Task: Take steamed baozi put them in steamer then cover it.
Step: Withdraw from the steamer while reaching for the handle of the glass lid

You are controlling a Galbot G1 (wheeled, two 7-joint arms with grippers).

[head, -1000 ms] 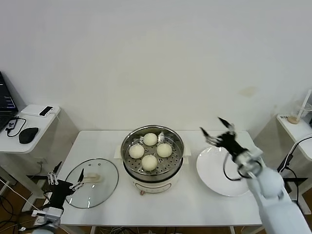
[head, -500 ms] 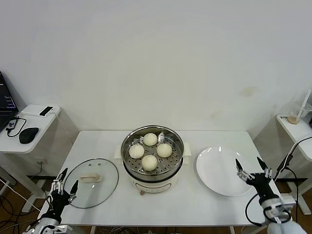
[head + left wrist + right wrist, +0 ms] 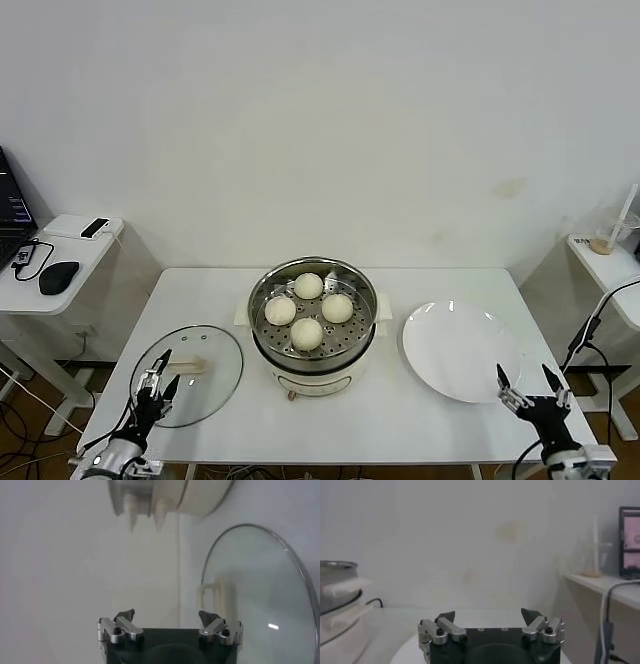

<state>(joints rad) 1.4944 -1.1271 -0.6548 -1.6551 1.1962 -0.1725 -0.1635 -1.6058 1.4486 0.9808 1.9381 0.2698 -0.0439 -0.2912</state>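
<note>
Four buns are seated in the uncovered steamer, with both grippers held low at the table's front edge.

The four small, smooth, creamy-white steamed baozi (image 3: 308,309) are set on the perforated tray of the round, shiny stainless-steel steamer (image 3: 314,327), which stands on a cream-white base at the middle of the white table (image 3: 400,410). The round clear glass cover (image 3: 190,373) with its cream-white handle is laid flat on the table to the steamer's left, apart from it. The left gripper (image 3: 158,377) is seen over the cover's near rim, fingers spread wide and empty. A flat white round plate (image 3: 460,350) lies bare to the steamer's right. The right gripper (image 3: 530,384) is held just past the plate's front edge, fingers also spread wide, nothing between them.
</note>
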